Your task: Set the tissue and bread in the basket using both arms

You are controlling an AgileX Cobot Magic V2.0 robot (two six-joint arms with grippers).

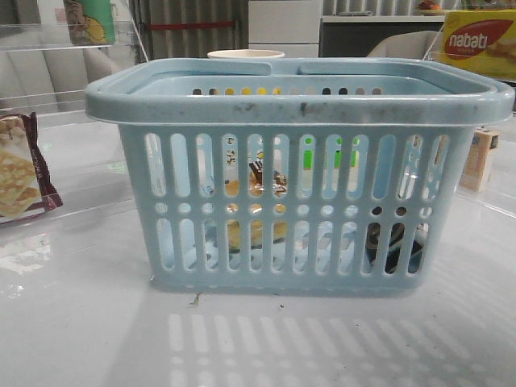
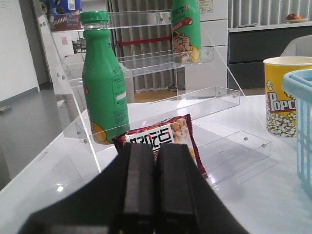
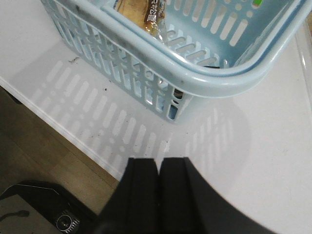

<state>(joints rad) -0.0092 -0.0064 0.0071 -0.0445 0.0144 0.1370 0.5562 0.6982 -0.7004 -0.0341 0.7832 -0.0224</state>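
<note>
The pale blue basket (image 1: 298,97) stands in the middle of the table. Through its slots I see the bread (image 1: 258,189), a clear packet with golden-brown content, inside at the left-centre. The dark tissue pack (image 1: 393,246) lies inside on the floor at the right. The right wrist view shows the basket's corner (image 3: 214,83) with the bread (image 3: 141,14) inside and a dark patch of the tissue (image 3: 178,93) behind the slots. My right gripper (image 3: 158,163) is shut and empty, over the table near that corner. My left gripper (image 2: 156,148) is shut and empty, away from the basket rim (image 2: 300,83). Neither gripper shows in the front view.
A maroon-edged cracker bag (image 1: 20,173) lies left of the basket, just beyond my left gripper (image 2: 163,134). A green bottle (image 2: 103,83) and clear acrylic shelves (image 2: 195,102) stand behind it. A popcorn cup (image 2: 280,97), a tan carton (image 1: 480,161) and the table's front edge (image 3: 73,131) are nearby.
</note>
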